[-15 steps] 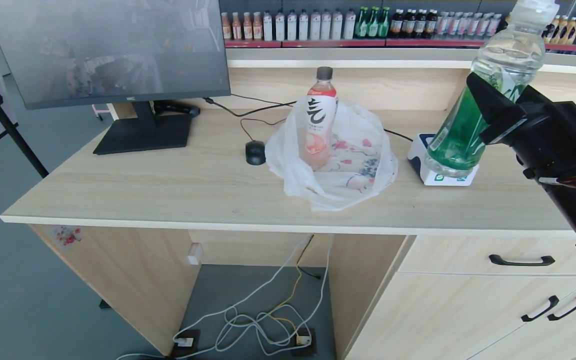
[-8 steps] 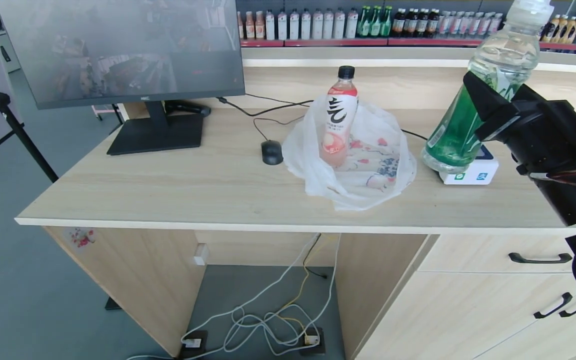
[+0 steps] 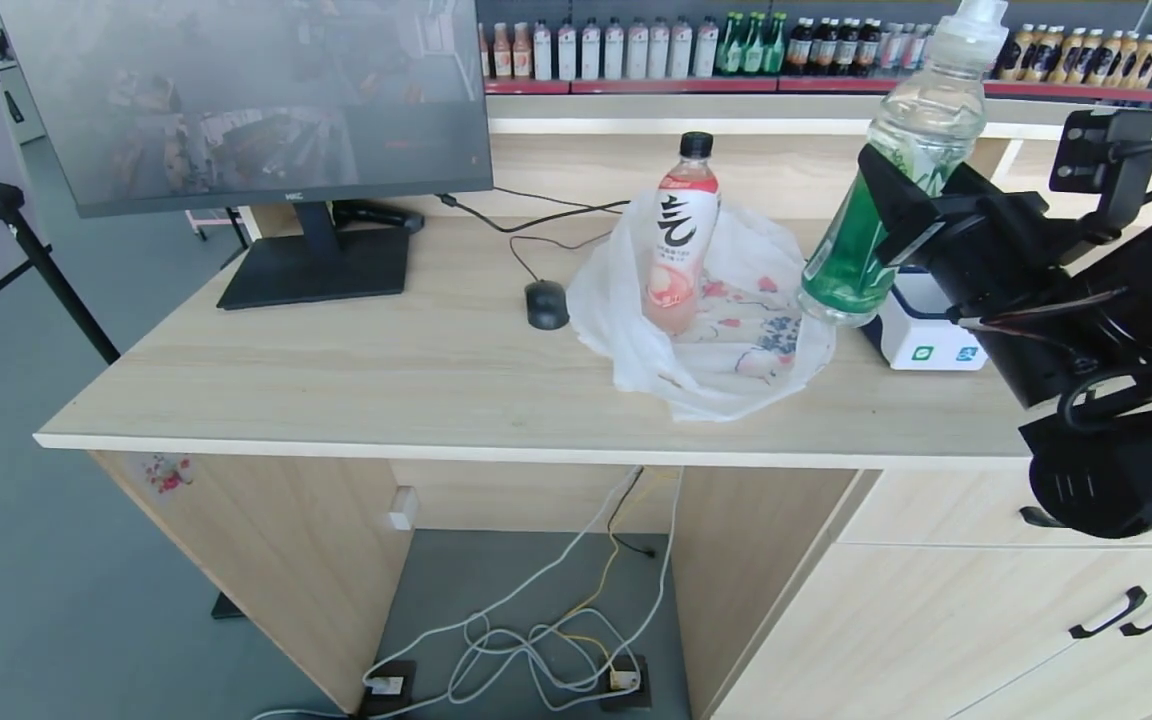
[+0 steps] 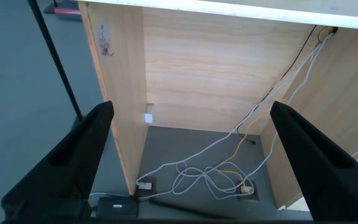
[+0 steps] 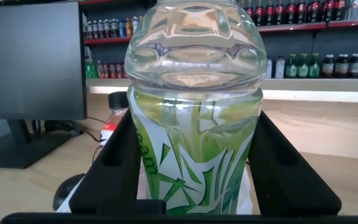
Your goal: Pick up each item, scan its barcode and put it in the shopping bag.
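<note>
1. My right gripper [image 3: 881, 215] has its 2 fingers pinching the green bottle [image 3: 851, 270] at the middle. The bottle is in the air, with its long axis tilted and the cap leaning to the right.
2. Its base hangs above the right edge of the shopping bag [image 3: 736, 350], just beside the white scanner [image 3: 921, 335].
3. In the bag, 1 pink bottle [image 3: 681, 240] stands upright, so I judge the way is down and a little left.
4. My left gripper [image 4: 191, 124] has its fingers spread and empty, low before the desk [image 3: 386, 370].
</note>
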Tool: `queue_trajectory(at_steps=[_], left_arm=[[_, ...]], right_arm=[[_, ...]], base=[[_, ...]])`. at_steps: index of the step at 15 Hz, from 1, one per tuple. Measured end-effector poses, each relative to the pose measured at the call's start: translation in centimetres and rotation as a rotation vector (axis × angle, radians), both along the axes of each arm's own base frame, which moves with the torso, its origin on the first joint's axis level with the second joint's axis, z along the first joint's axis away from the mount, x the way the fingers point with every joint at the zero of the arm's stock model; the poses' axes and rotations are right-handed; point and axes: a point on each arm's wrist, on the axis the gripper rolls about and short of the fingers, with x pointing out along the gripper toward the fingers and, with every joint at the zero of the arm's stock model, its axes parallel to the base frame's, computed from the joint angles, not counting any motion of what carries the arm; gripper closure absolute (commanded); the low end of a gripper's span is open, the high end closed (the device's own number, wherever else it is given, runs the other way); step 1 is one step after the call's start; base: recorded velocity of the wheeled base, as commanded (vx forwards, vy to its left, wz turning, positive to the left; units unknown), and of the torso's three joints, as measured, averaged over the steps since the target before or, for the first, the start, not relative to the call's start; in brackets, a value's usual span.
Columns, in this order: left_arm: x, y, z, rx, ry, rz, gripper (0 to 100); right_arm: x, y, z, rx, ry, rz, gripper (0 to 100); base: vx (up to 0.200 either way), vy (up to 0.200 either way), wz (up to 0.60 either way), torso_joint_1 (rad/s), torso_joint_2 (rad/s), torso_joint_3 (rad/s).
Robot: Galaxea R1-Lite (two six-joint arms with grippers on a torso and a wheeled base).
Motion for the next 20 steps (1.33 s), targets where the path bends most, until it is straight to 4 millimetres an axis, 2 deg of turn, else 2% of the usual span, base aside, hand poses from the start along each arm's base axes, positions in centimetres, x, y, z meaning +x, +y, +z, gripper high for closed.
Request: queue_trajectory(at_steps=[5,11,16,20], left_arm=[[0.0,0.0,0.0,0.000,0.000,0.000,0],[0.0,0.0,0.0,0.000,0.000,0.000,0],[0.0,0.0,0.0,0.000,0.000,0.000,0],[0.0,0.0,0.0,0.000,0.000,0.000,0]], right_arm=[[3.2,0.8,-1.5,-0.006,0.014,-0.002,100],[6.0,1.6,-2.9,-0.007,0.012,0.001,100],[7.3,2.4,-3.3,-0.028,-0.009,0.017,100],[7.4,3.5,-3.4,-0.033,-0.015,0.041,100]], base=[[0.000,0.000,0.00,0.000,0.00,0.000],[0.000,0.000,0.00,0.000,0.00,0.000],[0.000,0.000,0.00,0.000,0.00,0.000],[0.000,0.000,0.00,0.000,0.00,0.000]])
